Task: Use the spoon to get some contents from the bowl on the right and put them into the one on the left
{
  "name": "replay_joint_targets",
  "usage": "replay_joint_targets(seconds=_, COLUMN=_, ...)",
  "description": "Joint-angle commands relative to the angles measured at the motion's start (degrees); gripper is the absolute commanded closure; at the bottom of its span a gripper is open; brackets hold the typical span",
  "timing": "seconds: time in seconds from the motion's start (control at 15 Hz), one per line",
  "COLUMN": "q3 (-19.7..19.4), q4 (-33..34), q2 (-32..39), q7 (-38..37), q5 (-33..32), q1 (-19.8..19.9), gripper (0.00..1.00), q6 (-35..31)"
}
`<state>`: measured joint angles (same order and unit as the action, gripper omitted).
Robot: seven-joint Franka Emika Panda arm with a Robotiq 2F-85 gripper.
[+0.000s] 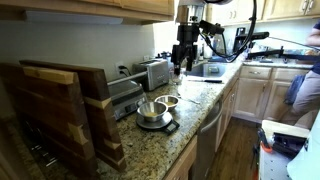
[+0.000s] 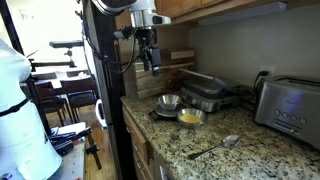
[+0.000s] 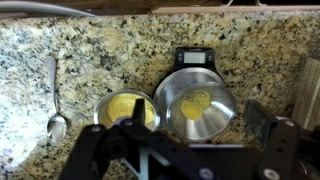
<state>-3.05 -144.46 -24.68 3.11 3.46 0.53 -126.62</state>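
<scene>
A metal spoon [image 3: 55, 95] lies on the granite counter, apart from the bowls; it also shows in an exterior view [image 2: 218, 147]. A small bowl [image 3: 128, 110] is full of yellow contents. Beside it a larger steel bowl [image 3: 200, 105] with a little yellow in it stands on a black scale [image 3: 195, 57]. Both bowls show in both exterior views: small [image 2: 190, 117] [image 1: 169, 101], larger [image 2: 169, 101] [image 1: 152, 112]. My gripper [image 3: 198, 118] hangs open and empty well above the bowls [image 1: 181, 62] [image 2: 150, 62].
A toaster [image 2: 290, 105] and a contact grill [image 2: 210, 92] stand against the wall behind the bowls. Wooden cutting boards [image 1: 60, 110] lean at one end of the counter. The counter's front edge [image 2: 150, 135] runs close to the bowls.
</scene>
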Motion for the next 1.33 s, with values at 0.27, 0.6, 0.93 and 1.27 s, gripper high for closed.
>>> replay_joint_targets(seconds=0.27, q3=-1.2, q4=3.2, q2=3.4, q7=1.6, q5=-0.4, q1=1.1, gripper=0.00, q6=-0.3)
replay_joint_targets(seconds=0.6, q3=-4.8, q4=9.2, q2=10.9, q7=7.7, q5=0.1, q1=2.5, gripper=0.00, q6=0.3)
replay_joint_targets(seconds=0.93, q3=-8.0, q4=15.9, q2=20.7, q7=15.4, q5=0.1, q1=5.3, gripper=0.00, q6=-0.8)
replay_joint_targets(seconds=1.27, q3=-7.2, q4=18.1, q2=24.0, q7=14.0, q5=-0.3, q1=7.5, gripper=0.00, q6=-1.5)
